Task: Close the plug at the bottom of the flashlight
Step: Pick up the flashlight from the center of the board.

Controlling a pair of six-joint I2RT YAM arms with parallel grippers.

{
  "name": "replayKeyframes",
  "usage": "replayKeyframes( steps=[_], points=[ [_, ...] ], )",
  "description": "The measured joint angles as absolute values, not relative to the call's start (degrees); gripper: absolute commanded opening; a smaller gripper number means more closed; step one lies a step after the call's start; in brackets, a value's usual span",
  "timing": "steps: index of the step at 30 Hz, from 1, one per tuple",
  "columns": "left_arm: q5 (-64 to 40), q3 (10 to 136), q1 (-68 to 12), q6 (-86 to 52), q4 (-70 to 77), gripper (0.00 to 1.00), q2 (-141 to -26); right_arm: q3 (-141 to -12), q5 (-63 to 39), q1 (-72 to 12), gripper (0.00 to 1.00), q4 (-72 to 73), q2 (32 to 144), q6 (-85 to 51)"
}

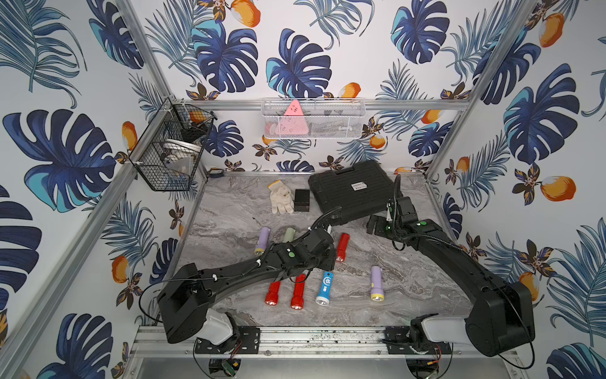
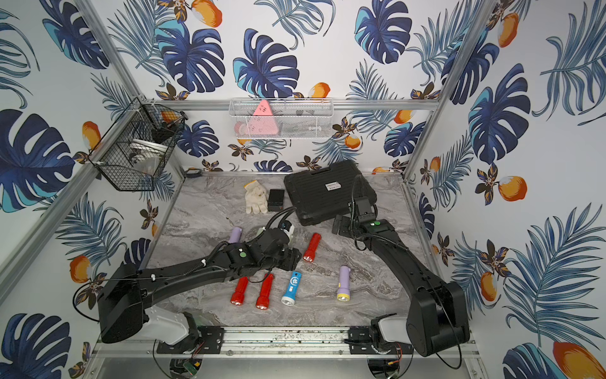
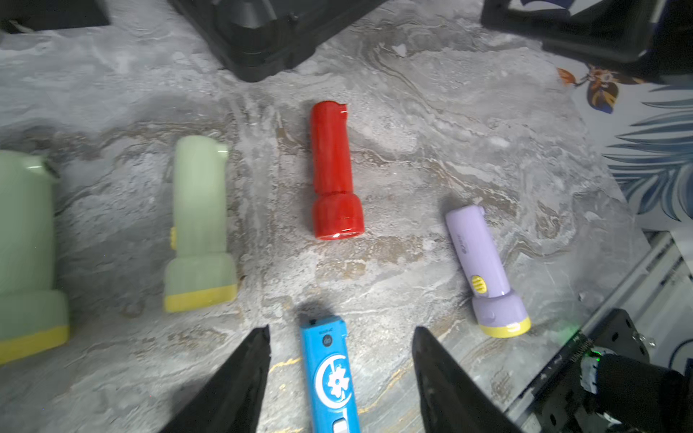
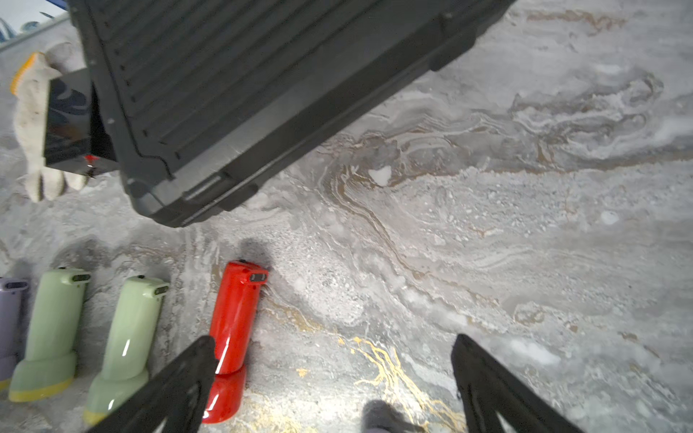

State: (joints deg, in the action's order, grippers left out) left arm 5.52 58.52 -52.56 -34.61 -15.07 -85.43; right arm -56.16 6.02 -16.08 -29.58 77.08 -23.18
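A blue flashlight [image 3: 330, 375] with a white moon-and-flower mark lies on the marble table [image 3: 468, 131], seen in both top views [image 1: 324, 288] [image 2: 291, 288]. My left gripper [image 3: 342, 330] hovers open over its tail end, one finger on each side with clear gaps and no contact. The tail looks flush, with a small dark nub [image 3: 312, 321] at one corner; the plug itself I cannot make out. My right gripper [image 4: 333, 339] stands open and empty near the black case, with a red flashlight [image 4: 234, 330] beside one finger.
Several other flashlights lie around: red ones [image 1: 342, 246] [image 1: 272, 293] [image 1: 298, 292], purple [image 1: 376, 284] [image 1: 262, 241], green [image 3: 200, 225] [image 3: 26, 243]. A black tool case [image 1: 354, 190], a white glove [image 1: 281, 197] and a small black box [image 1: 301, 199] sit at the back.
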Motion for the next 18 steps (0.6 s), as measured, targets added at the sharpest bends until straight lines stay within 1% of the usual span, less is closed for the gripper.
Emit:
replayKeyframes(
  steps=[4,9,12,15,18],
  points=[
    [2.39,60.07,-56.21,-34.44,-12.78,0.65,-90.50,-54.81,7.62,-14.04,1.00,-30.20,76.95,-24.64],
    [-0.30,65.30,-60.20,-34.46,-11.60,0.68,-97.86,-53.04,7.03,-7.55,1.00,-27.79,76.79,-26.15],
    [-1.19,70.39,-62.06,-34.26,-12.23,0.69,-102.69,-52.31,6.26,-3.62,1.00,-25.67,76.62,-26.65],
    [-2.15,76.58,-63.75,-33.01,-14.17,0.76,-107.63,-51.35,4.08,0.21,1.00,-23.14,76.40,-27.66],
    [-2.70,82.46,-65.06,-32.53,-17.32,0.76,-112.71,-50.33,2.15,3.68,1.00,-21.06,75.92,-28.49]
  ],
)
